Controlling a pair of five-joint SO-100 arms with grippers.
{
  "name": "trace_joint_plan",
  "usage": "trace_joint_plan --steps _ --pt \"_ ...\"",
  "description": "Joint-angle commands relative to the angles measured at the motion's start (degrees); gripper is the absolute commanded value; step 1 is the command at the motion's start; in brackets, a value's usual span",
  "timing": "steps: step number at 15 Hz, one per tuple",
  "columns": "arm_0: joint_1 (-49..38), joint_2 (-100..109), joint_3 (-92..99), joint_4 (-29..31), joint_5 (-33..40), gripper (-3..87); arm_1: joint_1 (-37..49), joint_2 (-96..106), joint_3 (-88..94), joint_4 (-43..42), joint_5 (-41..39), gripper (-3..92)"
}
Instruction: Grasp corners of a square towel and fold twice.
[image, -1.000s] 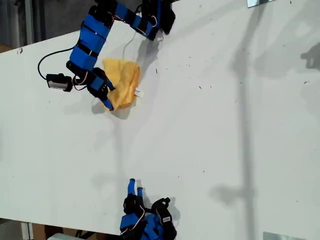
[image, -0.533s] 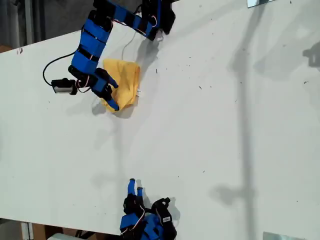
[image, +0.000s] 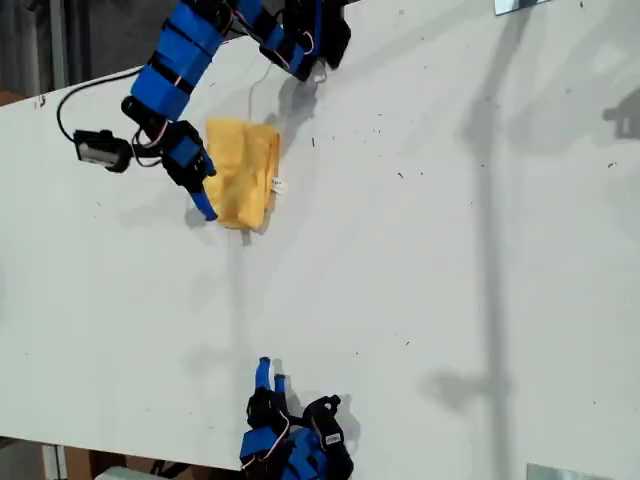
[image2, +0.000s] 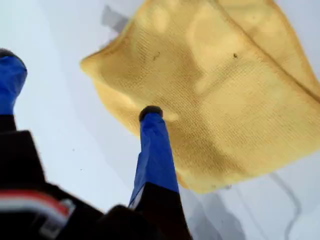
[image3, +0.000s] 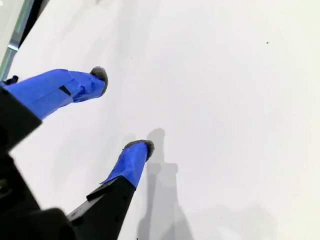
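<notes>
The yellow-orange towel (image: 243, 170) lies folded into a compact rectangle on the white table (image: 430, 250), toward the exterior view's upper left. A small white tag (image: 277, 184) sticks out of its long edge. My first gripper (image: 203, 192) hovers just off the towel's other long edge, open with nothing between its fingers. In the first wrist view, one blue fingertip (image2: 150, 113) overlaps the towel (image2: 225, 95) and a rounded corner (image2: 89, 65) lies between the fingers of that gripper (image2: 80, 92). My second gripper (image: 268, 372) rests open over bare table at the exterior view's bottom edge, and the second wrist view shows it (image3: 120, 110) empty.
A thin cable (image: 254, 88) runs across the table from the first arm's base (image: 310, 35) toward the towel. The table's near edge runs along the exterior view's left and bottom. Metal brackets sit at the exterior view's top right (image: 520, 5) and bottom right (image: 565, 472).
My first gripper has let go of the towel's end and drawn back to the exterior view's left and up. The towel has settled flat. The second arm has not moved.
</notes>
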Motion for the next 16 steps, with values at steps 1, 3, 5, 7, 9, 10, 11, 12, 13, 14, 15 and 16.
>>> trace_joint_plan --steps 1,3,5,7,9,10,11,12,13,14,15,16 --pt "0.88 0.44 0.0 -0.53 -0.7 24.0 2.2 10.02 -3.34 2.64 -0.35 35.3" --pt "0.62 0.44 0.0 -0.88 -0.35 23.9 8.26 8.7 5.89 -0.7 -1.76 33.6" --pt "0.79 0.44 0.09 -0.79 -0.53 23.9 9.32 8.7 15.29 -8.09 -1.67 33.5" --pt "1.05 0.44 0.0 -0.62 -0.62 23.9 11.07 7.82 20.21 -10.63 -1.41 32.6" --pt "0.62 0.44 0.09 -0.79 -0.53 23.9 12.22 7.56 25.05 -13.01 -0.88 31.3" --pt "0.62 0.44 0.09 -0.79 -0.62 23.9 12.22 7.29 26.72 -13.62 -0.35 31.0" --pt "0.62 0.44 0.09 -0.79 -0.62 23.9 12.04 7.21 28.04 -13.8 -0.26 30.7" --pt "0.7 0.44 0.09 -0.79 -0.7 23.9 11.95 8.17 30.06 -13.8 0.09 30.7" --pt "0.62 0.44 0.09 -0.79 -0.7 23.9 12.39 10.63 32.96 -13.89 1.41 30.7" --pt "0.62 0.44 0.09 -0.79 -0.7 23.9 12.66 14.85 37.53 -14.85 2.99 30.6" --pt "0.62 0.44 0.09 -0.79 -0.7 23.9 12.22 19.69 41.84 -15.56 4.48 30.4" --pt "0.53 0.44 0.09 -0.79 -0.62 23.9 9.93 23.82 45.09 -15.91 5.71 29.8"
